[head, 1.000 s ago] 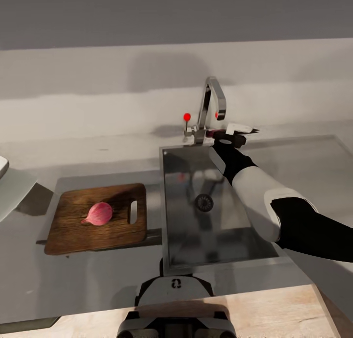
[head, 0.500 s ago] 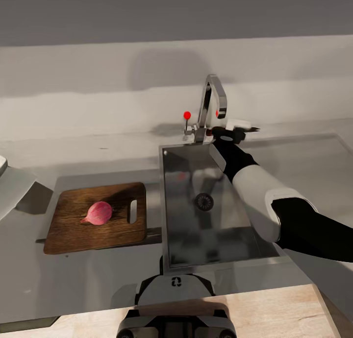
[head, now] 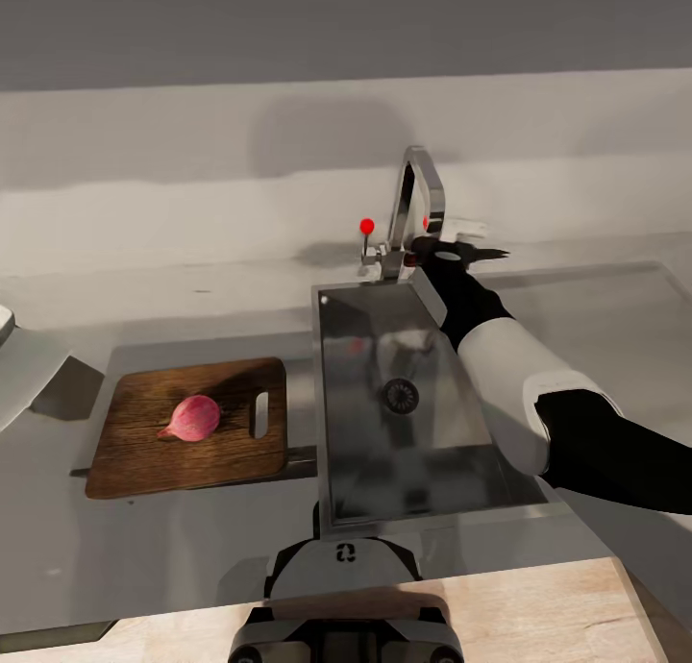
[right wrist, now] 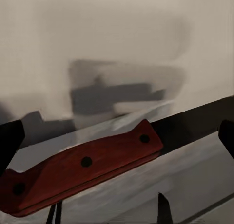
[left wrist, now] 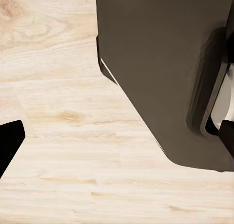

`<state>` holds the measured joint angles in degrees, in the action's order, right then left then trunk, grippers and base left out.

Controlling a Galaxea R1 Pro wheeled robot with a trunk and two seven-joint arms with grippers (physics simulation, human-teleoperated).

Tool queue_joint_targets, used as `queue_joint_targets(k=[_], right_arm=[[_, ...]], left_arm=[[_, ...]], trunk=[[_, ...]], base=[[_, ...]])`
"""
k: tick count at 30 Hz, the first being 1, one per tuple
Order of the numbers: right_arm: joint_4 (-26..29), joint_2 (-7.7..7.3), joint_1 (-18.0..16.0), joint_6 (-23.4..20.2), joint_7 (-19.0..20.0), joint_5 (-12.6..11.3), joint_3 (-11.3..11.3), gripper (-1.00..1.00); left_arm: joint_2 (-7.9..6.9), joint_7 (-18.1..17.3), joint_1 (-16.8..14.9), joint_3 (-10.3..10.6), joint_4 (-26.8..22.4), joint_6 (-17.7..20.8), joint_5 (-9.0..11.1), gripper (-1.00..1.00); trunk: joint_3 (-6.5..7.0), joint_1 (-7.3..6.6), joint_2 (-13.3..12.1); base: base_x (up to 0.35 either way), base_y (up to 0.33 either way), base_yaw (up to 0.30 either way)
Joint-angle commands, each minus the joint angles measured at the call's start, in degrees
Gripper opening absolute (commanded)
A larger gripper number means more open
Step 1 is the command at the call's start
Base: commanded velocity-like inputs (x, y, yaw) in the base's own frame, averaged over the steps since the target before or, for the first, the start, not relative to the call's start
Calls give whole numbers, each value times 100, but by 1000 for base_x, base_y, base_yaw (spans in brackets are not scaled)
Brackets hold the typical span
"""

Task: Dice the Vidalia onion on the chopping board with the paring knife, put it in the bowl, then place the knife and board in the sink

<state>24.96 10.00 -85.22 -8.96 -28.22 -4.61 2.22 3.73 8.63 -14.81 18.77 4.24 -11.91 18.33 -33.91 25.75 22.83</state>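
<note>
The pinkish Vidalia onion (head: 195, 418) lies on the dark wooden chopping board (head: 135, 461), left of the steel sink (head: 423, 452). The paring knife (right wrist: 83, 168) lies flat on the countertop (head: 596, 307) behind the sink, beside the faucet (head: 421, 197). Its dark blade (head: 492, 254) points right. My right gripper (head: 459, 250) reaches over the basin's back edge. In the right wrist view the right gripper (right wrist: 117, 136) stands open, with one finger on each side of the red handle. My left gripper (left wrist: 117, 139) is open and points at the floor.
A red-tipped lever (head: 366, 229) stands left of the faucet. A pale squarish object (head: 29, 380) is cut off at the left edge; I cannot tell whether it is the bowl. The left wrist view shows wooden floor (left wrist: 63, 151) and a dark body (left wrist: 161, 63).
My right gripper has moved a little farther back, past the sink's rear edge and onto the knife. The onion and the board have stayed put; the camera shifted slightly.
</note>
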Motion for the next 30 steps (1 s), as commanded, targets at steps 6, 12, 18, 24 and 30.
queue_joint_targets(k=[6,12,18,24,30], right_arm=[[-21,0,-3,-42,103,-49,24,100],[-73,0,-3,-44,227,-56,24,100],[-147,0,-3,-44,283,-57,24,100],[-220,0,-3,-40,290,-55,24,100],[-274,0,-3,-36,298,-49,24,100]], left_arm=[[5,7,-11,48,24,-39,39,100],[31,15,-11,49,24,-32,39,100],[12,17,-8,48,24,-30,39,100],[1,17,-6,48,24,-30,39,100],[5,16,-7,48,24,-38,39,100]], trunk=[[-7,3,9],[-7,3,9],[-7,3,9],[-7,3,9],[-7,3,9]], base=[[0,0,0],[0,0,0],[0,0,0],[0,0,0],[0,0,0]])
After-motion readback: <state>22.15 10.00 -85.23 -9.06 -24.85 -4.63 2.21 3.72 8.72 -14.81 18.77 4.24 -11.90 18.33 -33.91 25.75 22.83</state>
